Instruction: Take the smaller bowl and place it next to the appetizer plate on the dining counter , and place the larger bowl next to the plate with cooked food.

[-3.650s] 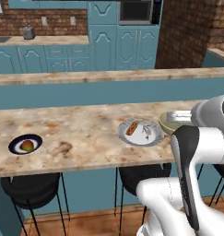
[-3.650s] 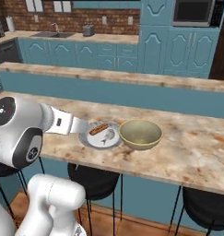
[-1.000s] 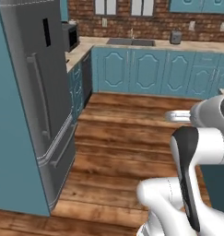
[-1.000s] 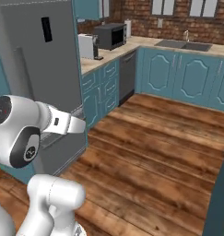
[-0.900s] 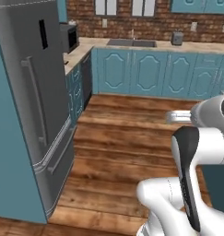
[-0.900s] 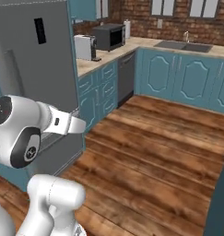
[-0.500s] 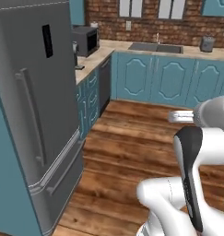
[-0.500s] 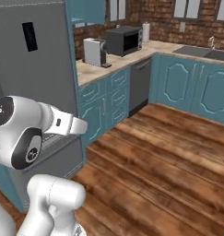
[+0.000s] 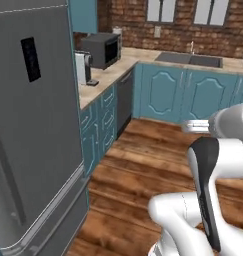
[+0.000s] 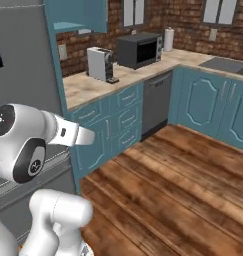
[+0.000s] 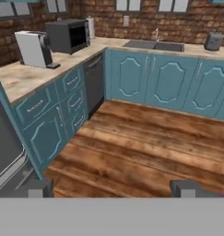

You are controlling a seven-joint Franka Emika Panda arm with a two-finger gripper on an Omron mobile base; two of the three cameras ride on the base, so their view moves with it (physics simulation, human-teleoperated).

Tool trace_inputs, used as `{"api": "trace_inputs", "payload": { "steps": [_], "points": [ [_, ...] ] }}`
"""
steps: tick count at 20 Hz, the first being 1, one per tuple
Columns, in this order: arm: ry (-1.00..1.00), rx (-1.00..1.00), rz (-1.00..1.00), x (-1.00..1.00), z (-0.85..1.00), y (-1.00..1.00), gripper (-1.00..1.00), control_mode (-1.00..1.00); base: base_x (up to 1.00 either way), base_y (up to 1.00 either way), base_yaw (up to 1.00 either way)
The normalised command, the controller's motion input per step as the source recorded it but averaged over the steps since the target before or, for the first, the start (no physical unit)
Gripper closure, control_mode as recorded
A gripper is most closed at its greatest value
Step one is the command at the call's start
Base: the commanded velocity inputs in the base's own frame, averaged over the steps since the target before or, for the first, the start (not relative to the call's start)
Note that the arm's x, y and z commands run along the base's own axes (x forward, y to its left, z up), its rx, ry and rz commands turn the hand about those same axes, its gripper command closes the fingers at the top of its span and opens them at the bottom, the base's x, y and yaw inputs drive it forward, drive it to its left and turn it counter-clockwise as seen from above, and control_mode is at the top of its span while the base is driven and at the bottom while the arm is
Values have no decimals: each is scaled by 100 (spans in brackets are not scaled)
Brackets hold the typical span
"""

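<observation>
My arm is folded upright at the lower right of the left base view. My gripper [image 11: 111, 188] points level across the wood floor [image 11: 145, 152], jaws spread wide, holding nothing. No bowl or plate anywhere I look. I can read no writing.

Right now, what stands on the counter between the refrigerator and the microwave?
A white coffee machine stands between the refrigerator and the microwave, on the beige counter, as the right base view shows.
</observation>
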Motion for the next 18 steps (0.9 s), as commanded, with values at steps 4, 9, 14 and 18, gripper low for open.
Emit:
{"api": "trace_inputs", "payload": {
  "steps": [4,9,14,18],
  "points": [
    [0,0,0,0,0,0,-100,100,100,-4,25],
    [0,0,0,0,0,0,-100,100,100,-11,31],
    [0,0,0,0,0,0,-100,100,74,-29,41],
    [0,0,0,0,0,0,-100,100,50,-27,46]
  ]
}}
